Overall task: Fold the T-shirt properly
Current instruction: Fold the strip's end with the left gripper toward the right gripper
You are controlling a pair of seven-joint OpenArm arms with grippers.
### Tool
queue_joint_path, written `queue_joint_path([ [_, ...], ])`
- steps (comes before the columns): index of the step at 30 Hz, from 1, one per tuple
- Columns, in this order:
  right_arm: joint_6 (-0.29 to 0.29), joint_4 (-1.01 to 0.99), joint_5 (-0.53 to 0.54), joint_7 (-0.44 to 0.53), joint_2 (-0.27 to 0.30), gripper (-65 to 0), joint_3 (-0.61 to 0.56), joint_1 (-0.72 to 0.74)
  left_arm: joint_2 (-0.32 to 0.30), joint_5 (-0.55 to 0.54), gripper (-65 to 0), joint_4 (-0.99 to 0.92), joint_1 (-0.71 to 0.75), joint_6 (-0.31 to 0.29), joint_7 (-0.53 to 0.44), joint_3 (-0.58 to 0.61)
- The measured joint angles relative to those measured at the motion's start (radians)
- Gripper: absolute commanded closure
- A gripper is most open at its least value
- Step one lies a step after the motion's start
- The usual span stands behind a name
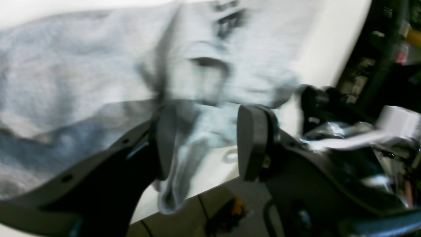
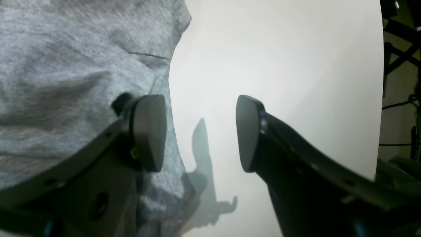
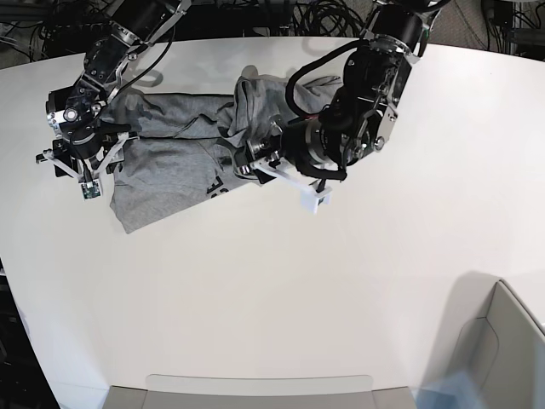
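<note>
Room to move: plenty of bare table [image 3: 281, 290].
Only the rumpled T-shirt [image 3: 166, 166] and my other arm crowd the far-left corner.

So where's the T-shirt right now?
In the base view the T-shirt lies crumpled on the white table, upper left, stretched between the right hand at its left edge and the left hand at its right.
</note>
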Motion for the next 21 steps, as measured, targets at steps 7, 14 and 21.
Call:
queue_joint_path([
  [7, 0.0, 0.0, 0.004, 0.0, 0.004, -33.5, 0.0, 0.0, -0.085, 0.005, -24.0, 0.012, 0.066, 0.001, -0.001, -0.005],
  [14, 0.0, 0.0, 0.0, 0.0, 0.016, -33.5, 0.002, 0.0, -0.065, 0.007, -16.6, -0.129, 0.043, 0.001, -0.013, 0.006],
  [21, 0.0, 0.0, 0.0, 0.0, 0.016, -33.5, 0.002, 0.002, 0.029, 0.006, -16.6, -0.274, -0.121, 0.001, -0.018, 0.121],
])
